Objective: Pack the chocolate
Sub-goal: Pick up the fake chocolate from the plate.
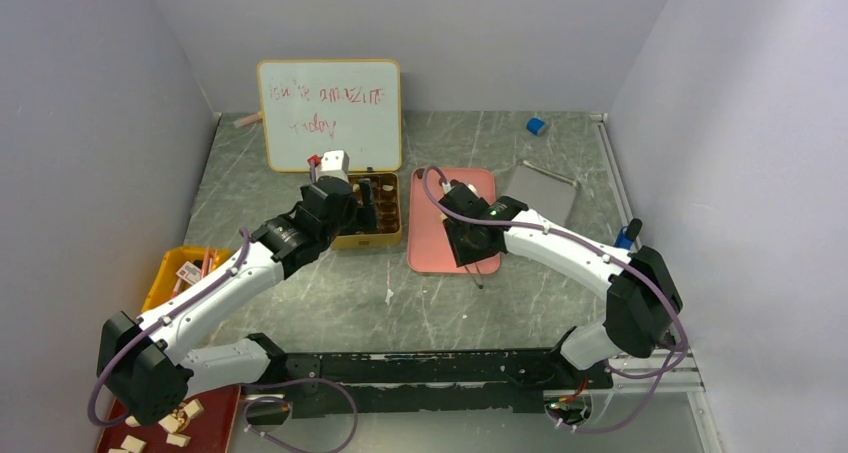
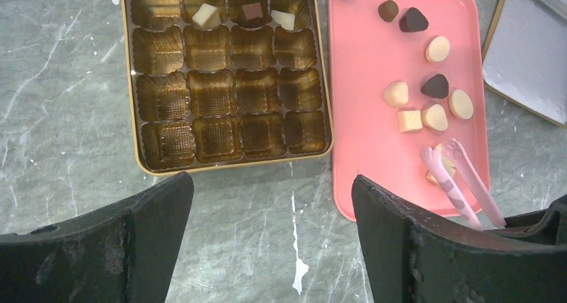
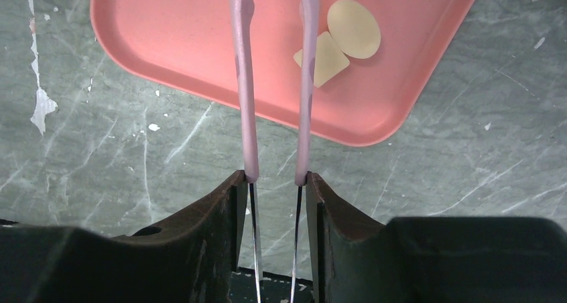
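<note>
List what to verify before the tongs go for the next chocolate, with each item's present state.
1. Grip on the tongs by the right gripper: ok, both pink arms sit between its fingers.
2. Tong arms apart: ok.
3. Supply of chocolates on the pink tray: ok, several dark and tan pieces.
4. Free cells in the gold box: ok, only three are filled.
5. The left gripper open and empty: ok.
6. Tong tips free of any piece: cannot tell; they overlap a tan one.

Three chocolates (image 2: 251, 11) in one box (image 2: 212, 101), perhaps ten on one tray (image 2: 364, 102), one pair of tongs (image 2: 455, 196)
</note>
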